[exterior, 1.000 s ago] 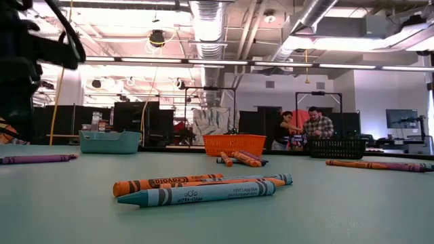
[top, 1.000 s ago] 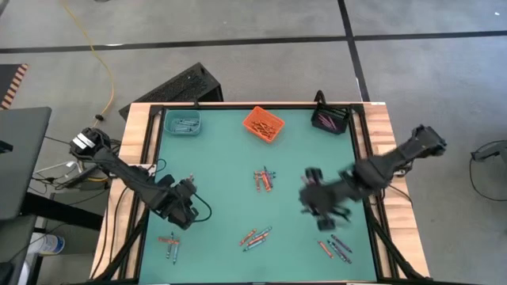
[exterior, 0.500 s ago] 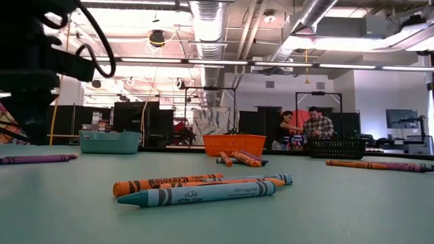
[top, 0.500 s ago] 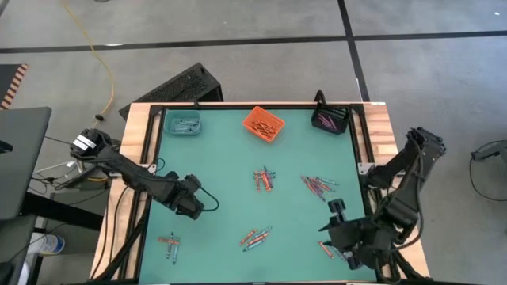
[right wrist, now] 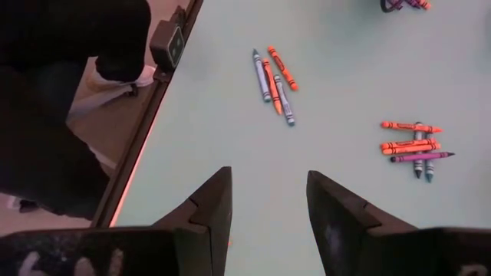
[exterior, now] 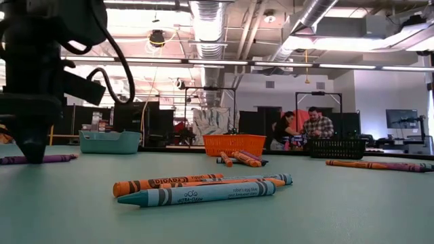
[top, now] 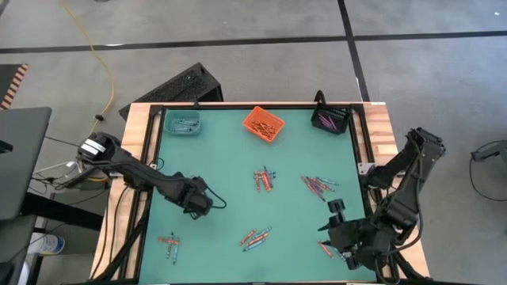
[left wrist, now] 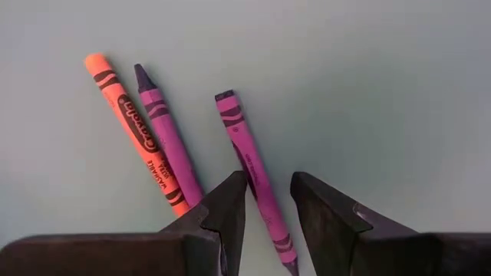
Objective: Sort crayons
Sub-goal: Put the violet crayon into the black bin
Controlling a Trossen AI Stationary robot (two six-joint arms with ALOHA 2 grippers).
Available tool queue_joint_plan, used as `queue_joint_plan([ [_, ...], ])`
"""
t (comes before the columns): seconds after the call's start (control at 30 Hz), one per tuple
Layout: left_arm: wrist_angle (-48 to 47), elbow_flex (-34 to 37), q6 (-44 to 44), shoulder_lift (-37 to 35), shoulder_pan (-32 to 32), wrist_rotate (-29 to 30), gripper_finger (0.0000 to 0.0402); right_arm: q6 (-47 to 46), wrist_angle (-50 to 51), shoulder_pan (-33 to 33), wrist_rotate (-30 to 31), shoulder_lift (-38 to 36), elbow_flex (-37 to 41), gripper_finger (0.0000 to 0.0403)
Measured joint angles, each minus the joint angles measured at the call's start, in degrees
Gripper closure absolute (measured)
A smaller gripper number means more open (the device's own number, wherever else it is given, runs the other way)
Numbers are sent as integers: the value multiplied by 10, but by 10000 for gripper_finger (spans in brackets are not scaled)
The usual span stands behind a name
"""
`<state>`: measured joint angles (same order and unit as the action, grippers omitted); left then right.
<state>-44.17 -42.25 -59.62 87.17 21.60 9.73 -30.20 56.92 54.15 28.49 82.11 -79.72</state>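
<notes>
"ULTRA-CLEAN" is read on a blue crayon (lying crosswise). A purple crayon runs lengthwise between the left gripper's parted jaws, ungripped; the right gripper's jaws are spread, empty.

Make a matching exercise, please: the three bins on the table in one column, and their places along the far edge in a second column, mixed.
Things:
1. teal bin
2. orange bin
3. black bin

Places on the far edge, seen from above:
A. middle
B. right corner
C. left corner

Pairs: 1-C, 2-A, 3-B
</notes>
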Motion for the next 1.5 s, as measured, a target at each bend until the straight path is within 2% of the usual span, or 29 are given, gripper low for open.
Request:
queue_joint_plan([
  [0.2, 8, 0, 22, 5, -13, -13, 304, 0, -1, 0, 0, 0, 0, 241],
  [0.5, 27, 1, 62, 5, -23, -35, 391, 2, -2, 0, 0, 0, 0, 241],
  [0.9, 28, -14, 97, 8, -23, -38, 398, 2, -2, 0, 1, 0, 0, 241],
  [1.13, 96, -53, 152, 9, -19, -27, 399, 2, -2, 0, 2, 0, 0, 241],
  [1.37, 142, -104, 223, 9, -6, 26, 400, 2, -20, -2, 61, 0, 18, 241],
  [1.5, 205, -134, 284, 8, 10, 61, 400, 13, -68, -13, 93, 0, 51, 241],
])
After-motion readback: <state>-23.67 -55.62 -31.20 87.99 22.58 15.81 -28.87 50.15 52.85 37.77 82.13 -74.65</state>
